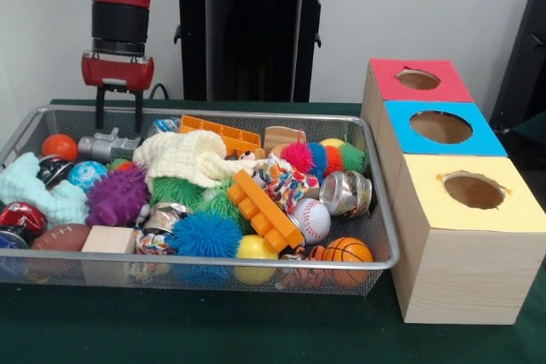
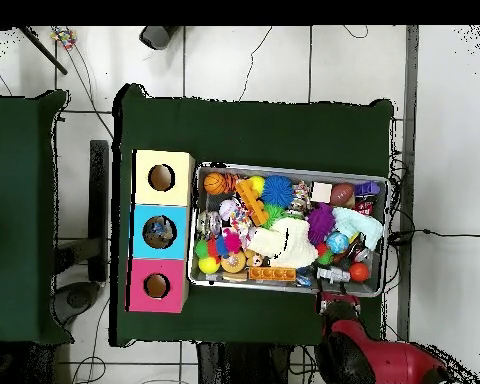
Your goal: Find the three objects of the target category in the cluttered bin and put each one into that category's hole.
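The wire-mesh bin [image 1: 213, 113] is full of toys; it also shows in the overhead view [image 2: 287, 168]. My gripper [image 1: 119, 125] is open and empty, hanging over the bin's far left corner just above a grey metal piece [image 1: 107, 144]. In the overhead view the gripper [image 2: 334, 298] is at the bin's bottom rim. A small crinkly bottle with a blue label [image 1: 162, 126] lies just right of the gripper, half hidden. Two shiny crumpled cylinders [image 1: 345, 192] [image 1: 162, 216] lie among the toys; I cannot tell whether they are bottles or cans.
Three wooden boxes with holes stand right of the bin: red top [image 1: 418, 79], blue top [image 1: 441, 127], yellow top [image 1: 473, 191]. Something grey shows inside the blue hole from overhead [image 2: 159, 232]. The bin also holds an orange block [image 1: 263, 209], a cream cloth [image 1: 183, 158], spiky balls and sports balls.
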### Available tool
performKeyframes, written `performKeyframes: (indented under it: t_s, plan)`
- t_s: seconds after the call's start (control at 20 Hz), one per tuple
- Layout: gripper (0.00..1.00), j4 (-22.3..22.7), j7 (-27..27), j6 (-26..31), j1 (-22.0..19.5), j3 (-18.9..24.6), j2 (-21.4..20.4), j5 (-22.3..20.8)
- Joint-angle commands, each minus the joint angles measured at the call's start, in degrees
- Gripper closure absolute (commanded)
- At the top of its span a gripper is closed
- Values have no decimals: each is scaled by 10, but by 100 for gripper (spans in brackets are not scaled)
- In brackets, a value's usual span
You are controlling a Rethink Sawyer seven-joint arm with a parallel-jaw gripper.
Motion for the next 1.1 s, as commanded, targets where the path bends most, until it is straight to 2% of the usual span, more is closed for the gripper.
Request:
performKeyframes:
  t_s: [0.05,0.15,0.35,0.6,0.8,1.1]
  plan:
    - [0,13,66,-20,47,-70,60,38]
    - [0,12,71,-21,71,-74,65,60]
    - [0,18,81,22,108,-60,38,91]
    - [0,17,87,80,128,-26,9,118]
    - [0,3,93,97,155,-18,12,151]
    - [0,0,81,119,152,4,3,153]
